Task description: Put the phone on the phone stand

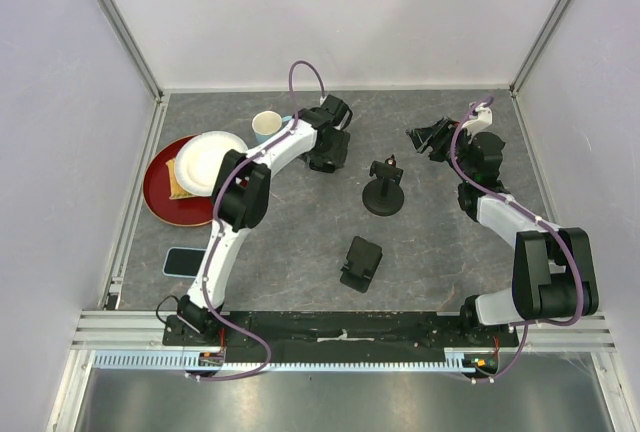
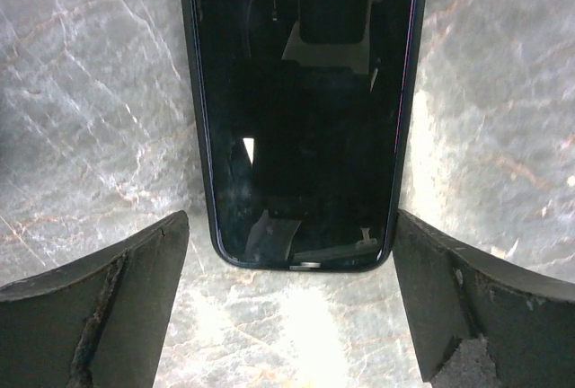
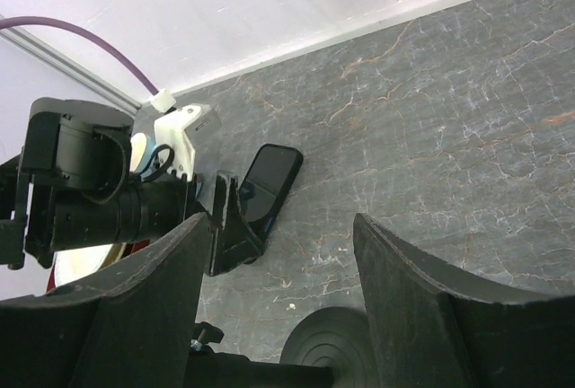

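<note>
You are holding the left gripper (image 2: 290, 226) wide open astride the flat phone (image 2: 301, 119); height seems unclear, so be lowering squarely before closing. Right gripper (image 3: 280, 244) idling open, far right.

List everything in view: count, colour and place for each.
table: one, grey marbled, under everything
phone: one, black, lying flat, far centre
second phone: one, black with pale blue edge, near left side
phone stand: one, black, round base, centre
folding stand: one, black, nearer the arm bases
cup: one, pale, far left
red plate: one, red, left side
white plate: one, white, on the red plate
tan item: one, tan, between the plates, unidentifiable
left pincer: one, black, open, flanking the phone's end
right pincer: one, black, open, empty, far right
</note>
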`<state>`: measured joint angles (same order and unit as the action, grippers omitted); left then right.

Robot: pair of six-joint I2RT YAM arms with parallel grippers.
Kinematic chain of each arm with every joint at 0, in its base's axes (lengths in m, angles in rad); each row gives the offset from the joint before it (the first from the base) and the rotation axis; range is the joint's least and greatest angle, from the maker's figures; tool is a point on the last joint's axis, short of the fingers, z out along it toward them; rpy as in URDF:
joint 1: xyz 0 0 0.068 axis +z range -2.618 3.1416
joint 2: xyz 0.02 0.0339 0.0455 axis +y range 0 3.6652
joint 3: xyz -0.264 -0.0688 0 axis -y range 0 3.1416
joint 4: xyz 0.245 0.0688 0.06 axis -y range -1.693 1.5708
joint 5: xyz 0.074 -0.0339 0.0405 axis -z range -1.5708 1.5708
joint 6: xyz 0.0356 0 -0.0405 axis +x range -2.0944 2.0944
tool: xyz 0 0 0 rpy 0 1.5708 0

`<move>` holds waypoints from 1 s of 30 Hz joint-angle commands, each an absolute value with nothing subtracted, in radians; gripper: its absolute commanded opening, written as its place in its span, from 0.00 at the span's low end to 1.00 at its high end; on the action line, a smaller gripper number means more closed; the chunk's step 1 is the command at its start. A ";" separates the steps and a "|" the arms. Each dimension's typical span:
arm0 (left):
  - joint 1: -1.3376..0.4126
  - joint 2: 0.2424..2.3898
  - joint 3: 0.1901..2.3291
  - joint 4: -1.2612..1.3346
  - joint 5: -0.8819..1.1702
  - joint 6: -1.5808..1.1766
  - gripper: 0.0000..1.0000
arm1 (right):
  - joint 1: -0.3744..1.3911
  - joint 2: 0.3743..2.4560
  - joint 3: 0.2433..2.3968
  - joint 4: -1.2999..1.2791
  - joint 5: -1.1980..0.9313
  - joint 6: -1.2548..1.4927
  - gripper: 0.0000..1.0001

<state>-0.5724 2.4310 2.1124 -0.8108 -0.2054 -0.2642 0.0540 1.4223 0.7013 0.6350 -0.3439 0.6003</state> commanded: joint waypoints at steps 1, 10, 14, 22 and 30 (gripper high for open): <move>-0.572 2.318 2.025 -0.735 -0.161 -0.175 0.98 | 0.049 1.430 0.696 0.695 -0.365 0.614 0.72; -0.545 2.494 2.292 -0.877 -0.104 -0.121 1.00 | 0.046 1.434 0.695 0.703 -0.367 0.620 0.72; -0.526 2.562 2.419 -0.920 -0.098 -0.084 1.00 | 0.046 1.437 0.695 0.707 -0.368 0.621 0.73; -0.509 2.586 2.451 -0.891 -0.054 -0.045 1.00 | 0.046 1.443 0.695 0.712 -0.373 0.627 0.72; -0.509 2.618 2.438 -0.891 0.041 -0.078 1.00 | 0.045 1.445 0.693 0.718 -0.377 0.632 0.72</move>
<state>-0.5106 2.5893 2.4126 -0.8852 -0.0357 -0.0956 0.0490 1.4410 0.7006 0.6571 -0.3626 0.6247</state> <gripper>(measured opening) 0.995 0.724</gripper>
